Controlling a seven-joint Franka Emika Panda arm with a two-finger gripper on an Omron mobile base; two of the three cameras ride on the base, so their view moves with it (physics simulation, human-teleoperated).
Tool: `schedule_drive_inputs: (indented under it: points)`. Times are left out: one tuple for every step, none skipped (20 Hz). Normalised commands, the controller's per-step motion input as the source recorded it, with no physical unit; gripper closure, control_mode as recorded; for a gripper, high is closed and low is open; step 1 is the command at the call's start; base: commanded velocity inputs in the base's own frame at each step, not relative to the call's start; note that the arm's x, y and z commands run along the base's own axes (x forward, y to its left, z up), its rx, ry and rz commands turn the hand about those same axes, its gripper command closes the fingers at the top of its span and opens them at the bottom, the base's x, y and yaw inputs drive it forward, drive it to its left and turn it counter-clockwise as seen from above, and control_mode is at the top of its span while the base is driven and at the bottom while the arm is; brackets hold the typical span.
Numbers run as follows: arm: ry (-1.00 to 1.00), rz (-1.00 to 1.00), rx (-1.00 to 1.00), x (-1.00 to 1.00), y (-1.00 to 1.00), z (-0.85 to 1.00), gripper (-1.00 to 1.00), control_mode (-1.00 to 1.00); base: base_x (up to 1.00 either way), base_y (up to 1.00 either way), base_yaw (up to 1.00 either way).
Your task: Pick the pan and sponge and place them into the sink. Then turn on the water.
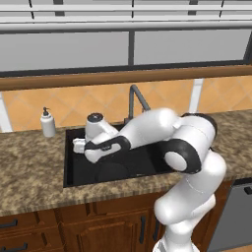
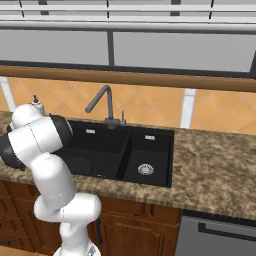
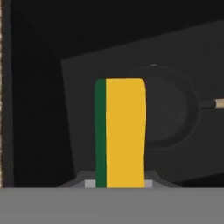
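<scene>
White arm folded low and leftward, claw (image 3: 120, 183) pointing down, fingers clamped.

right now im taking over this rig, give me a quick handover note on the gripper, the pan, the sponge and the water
Gripper: shut on the sponge, which stands on edge between the fingers, yellow face toward the camera, green along one side. The hand is over the wide basin of the sink.
Pan: already lying in the wide basin, under the sponge in the hand view.
Faucet: no water is running from it.
Done: pan in the sink, sponge picked up.
Left: release the sponge into the sink, then turn on the water.
</scene>
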Motion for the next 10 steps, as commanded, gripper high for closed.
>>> schedule_drive_inputs:
  points:
    - [0.02,0.00,-0.01,0.31,0.00,-0.64,1.00,-1.00,0.00,0.00,0.00]
    - [0.03,0.00,-0.01,0.34,0.00,-0.63,1.00,-1.00,0.00,0.00,0.00]
    - [0.05,0.00,-0.02,0.45,0.00,-0.59,1.00,-1.00,0.00,0.00,0.00]
    - [0.06,0.00,-0.02,0.47,0.00,-0.59,1.00,-1.00,0.00,0.00,0.00]
    - [0.07,0.00,-0.02,0.49,0.00,-0.59,1.00,-1.00,0.00,0.00,0.00]
    - [0.07,0.00,-0.03,0.48,0.00,-0.55,1.00,-1.00,0.00,0.00,0.00]
    - [0.07,0.00,-0.03,0.54,0.00,-0.54,1.00,-1.00,0.00,0.00,0.00]
    - [0.08,0.00,-0.03,0.55,-0.03,-0.51,1.00,-1.00,0.00,0.00,0.00]
    - [0.09,0.00,-0.03,0.57,-0.03,-0.51,1.00,-1.00,0.00,0.00,0.00]
    - [0.09,0.00,-0.05,0.54,0.00,-0.49,1.00,-1.00,0.00,0.00,0.00]
